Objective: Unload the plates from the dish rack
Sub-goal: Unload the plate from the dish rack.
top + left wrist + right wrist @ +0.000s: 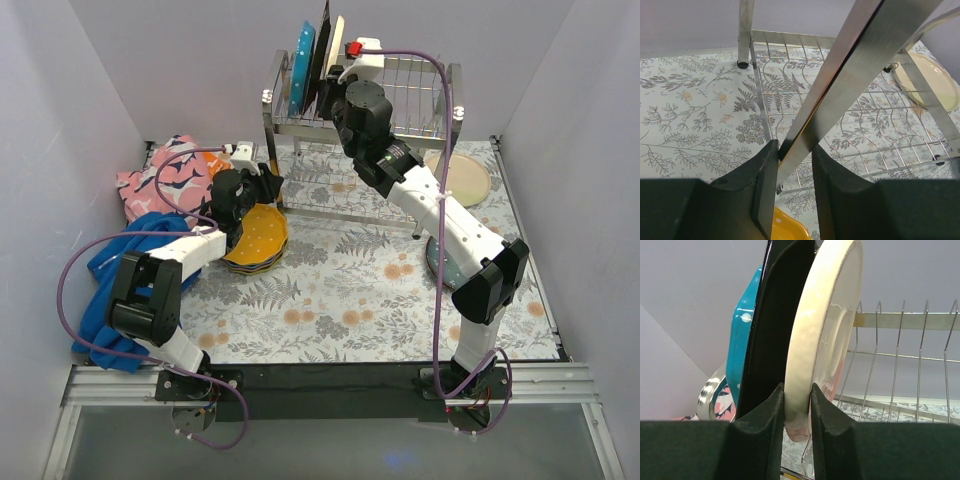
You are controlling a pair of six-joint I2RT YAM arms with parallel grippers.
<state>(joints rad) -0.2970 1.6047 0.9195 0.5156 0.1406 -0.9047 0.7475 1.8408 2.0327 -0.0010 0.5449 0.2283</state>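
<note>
The dish rack (456, 100) stands at the back of the table. Three plates stand upright at its top left: a teal dotted one (300, 65), a dark one (322, 45) and a cream one (338, 32). My right gripper (338, 68) is shut on the lower rim of the cream plate (827, 335), one finger on each face (797, 390). The dark plate (775, 330) and the teal plate (742, 335) stand just left of it. My left gripper (270, 185) is shut on the rack's front left leg (855, 60), with the bar running between its fingers (795, 152).
A stack of orange plates (262, 232) lies under the left gripper, its edge (785, 227) showing in the left wrist view. A cream plate (465, 182) lies flat at the right, another plate (440, 262) under the right arm. Pink (165, 175) and blue (120, 260) cloths lie at the left.
</note>
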